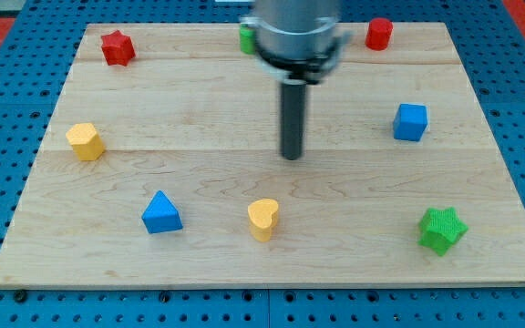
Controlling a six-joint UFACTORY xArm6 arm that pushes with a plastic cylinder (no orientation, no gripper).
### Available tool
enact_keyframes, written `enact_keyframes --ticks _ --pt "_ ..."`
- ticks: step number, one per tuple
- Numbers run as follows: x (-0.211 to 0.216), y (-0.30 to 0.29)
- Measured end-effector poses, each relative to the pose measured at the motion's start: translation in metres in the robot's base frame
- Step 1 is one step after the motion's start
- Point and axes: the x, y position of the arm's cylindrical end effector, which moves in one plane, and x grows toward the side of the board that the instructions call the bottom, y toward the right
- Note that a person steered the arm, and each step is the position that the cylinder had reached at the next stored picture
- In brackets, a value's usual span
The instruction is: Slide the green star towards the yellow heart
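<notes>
My arm hides most of a green block [246, 38].

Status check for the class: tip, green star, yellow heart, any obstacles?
My tip mid-board, touching nothing. Green star bottom right, yellow heart to its left. Path between clear.

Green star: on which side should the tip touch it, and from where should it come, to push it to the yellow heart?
Set my tip against the right side of the green star, the side away from the yellow heart, and probably push toward the view's left. The star sits near the board's lower right, the heart to its left at almost the same height. Centre the contact, since its points may make it turn.
</notes>
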Motion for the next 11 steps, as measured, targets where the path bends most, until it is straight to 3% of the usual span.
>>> enact_keyframes --ticks 1,2,3,5,7,9,10,11 --pt "0.018 0.106" --pt "0.065 0.153" --pt "0.128 0.162" --pt "0.122 0.066" --pt "0.135 0.093" --pt "0.119 0.036" --pt "0.103 0.062" --pt "0.066 0.173"
